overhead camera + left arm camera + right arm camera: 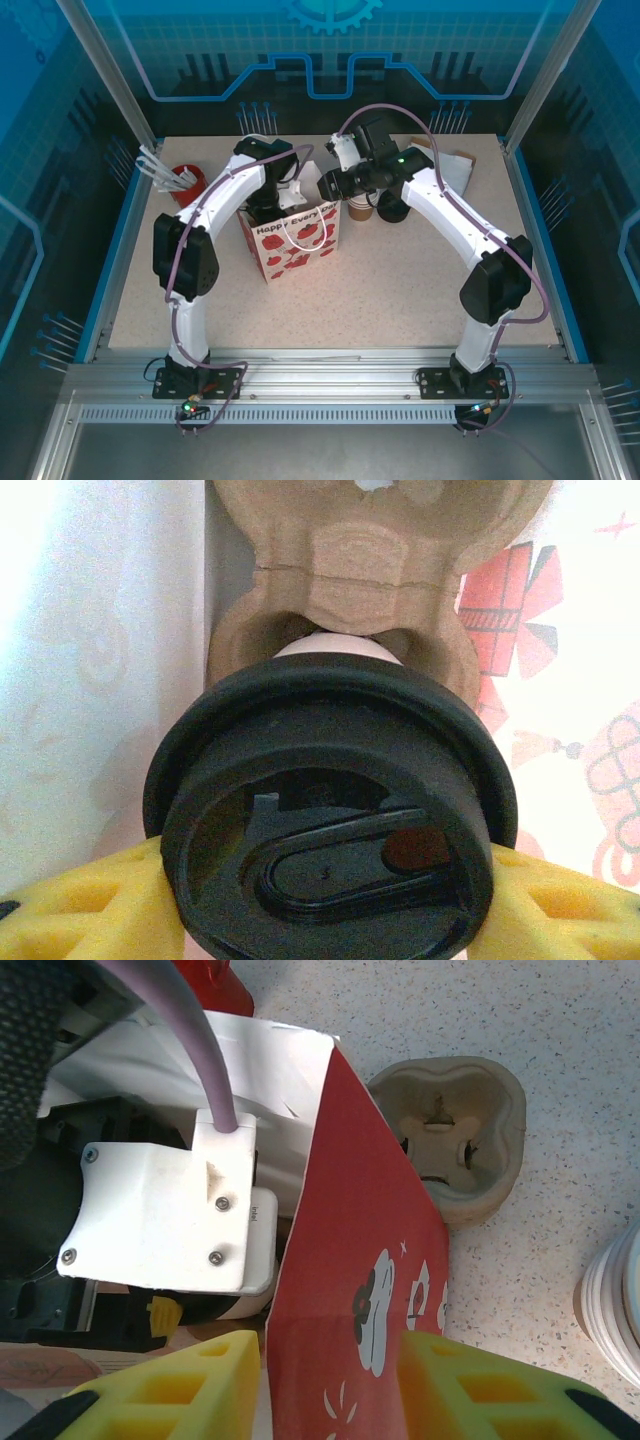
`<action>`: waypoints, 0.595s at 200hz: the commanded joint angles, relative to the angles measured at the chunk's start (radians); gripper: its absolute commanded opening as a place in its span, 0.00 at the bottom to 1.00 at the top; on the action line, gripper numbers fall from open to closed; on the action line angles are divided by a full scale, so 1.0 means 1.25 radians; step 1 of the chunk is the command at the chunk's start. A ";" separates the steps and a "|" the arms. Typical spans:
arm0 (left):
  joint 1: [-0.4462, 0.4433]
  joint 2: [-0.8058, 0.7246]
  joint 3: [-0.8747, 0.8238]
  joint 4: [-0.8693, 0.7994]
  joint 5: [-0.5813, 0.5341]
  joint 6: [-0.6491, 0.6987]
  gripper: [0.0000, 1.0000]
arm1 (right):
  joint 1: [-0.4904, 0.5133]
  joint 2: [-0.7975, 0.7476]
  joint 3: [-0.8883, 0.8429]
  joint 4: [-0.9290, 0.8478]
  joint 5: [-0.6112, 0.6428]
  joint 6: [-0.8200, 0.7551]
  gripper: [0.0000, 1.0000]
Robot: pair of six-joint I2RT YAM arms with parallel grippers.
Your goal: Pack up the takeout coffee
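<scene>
In the left wrist view, the small pale paper cup with a round black plastic lid is seen gripped by the yellow jaws of the left gripper, against a brown moulded-pulp carrier inside the white, red-flowered paper gift bag. From above, the bag is shown upright on the speckled bench. In the right wrist view, the jaws of the right gripper are set astride the bag's red wall; it is not pinched.

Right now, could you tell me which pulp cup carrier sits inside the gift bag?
The carrier behind the lidded cup in the left tool; the other carrier lies on the table beside the bag.
</scene>
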 commanded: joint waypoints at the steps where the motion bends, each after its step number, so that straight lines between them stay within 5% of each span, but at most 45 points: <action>1: 0.014 0.015 0.026 0.007 0.008 0.011 0.50 | 0.001 0.014 0.015 -0.017 -0.016 0.005 0.42; 119: 0.014 -0.014 0.026 -0.008 0.030 0.006 0.51 | 0.000 0.016 0.027 -0.027 -0.009 0.000 0.43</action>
